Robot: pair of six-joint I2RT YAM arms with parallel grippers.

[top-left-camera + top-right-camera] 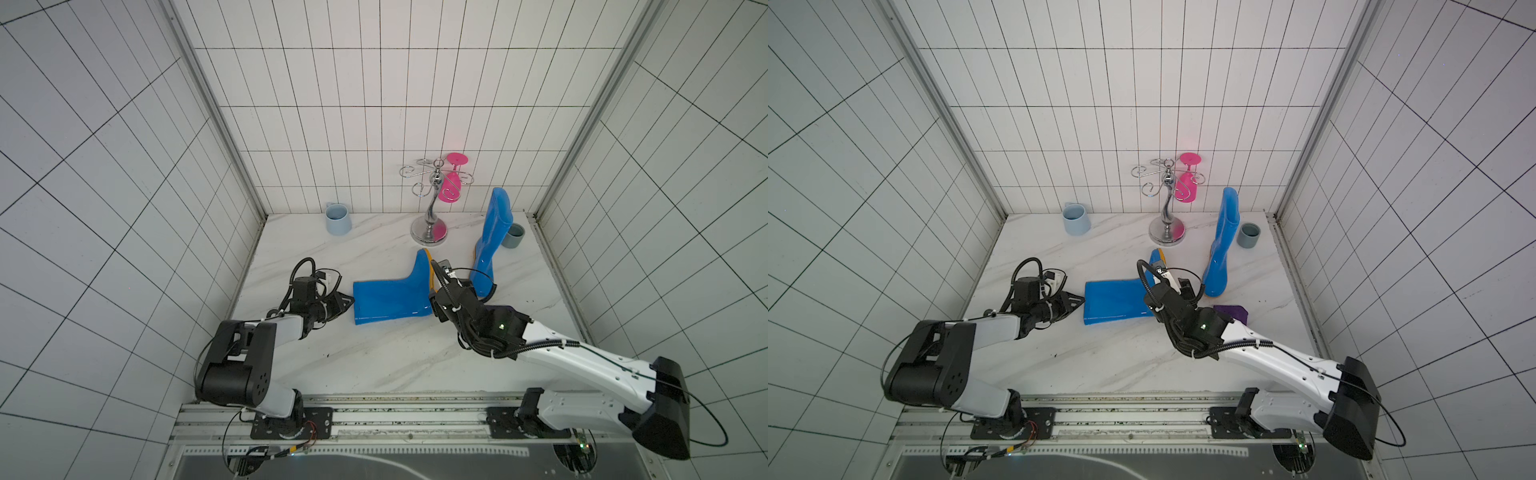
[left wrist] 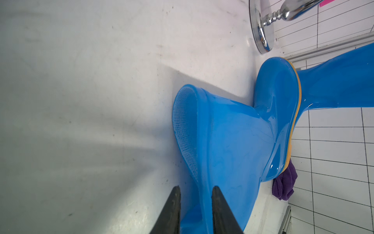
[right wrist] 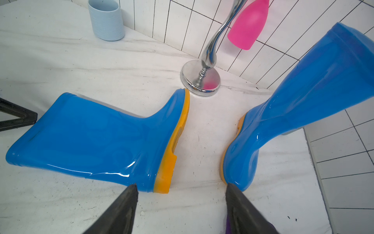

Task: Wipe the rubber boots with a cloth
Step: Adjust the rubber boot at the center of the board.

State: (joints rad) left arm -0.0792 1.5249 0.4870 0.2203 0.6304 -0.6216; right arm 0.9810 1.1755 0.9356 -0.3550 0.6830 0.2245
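Note:
One rubber boot (image 1: 390,299) (image 3: 91,137) lies on its side mid-table, with its orange sole facing right. The other boot (image 1: 492,232) (image 3: 303,101) stands upright at the back right. My left gripper (image 2: 195,187) (image 1: 349,303) is part open at the lying boot's cuff, one finger on each side of the rim. My right gripper (image 3: 181,185) hangs open over bare table between the lying boot's heel and the standing boot's toe. The purple cloth (image 1: 1231,311) (image 2: 283,186) lies crumpled by the standing boot's toe, partly under my right arm and right by one right finger.
A chrome glass rack (image 1: 429,232) stands just behind the boots, with a pink glass (image 1: 451,187) hanging from it. A light blue mug (image 1: 337,219) sits at the back left, a grey cup (image 1: 513,236) behind the standing boot. Tiled walls close three sides.

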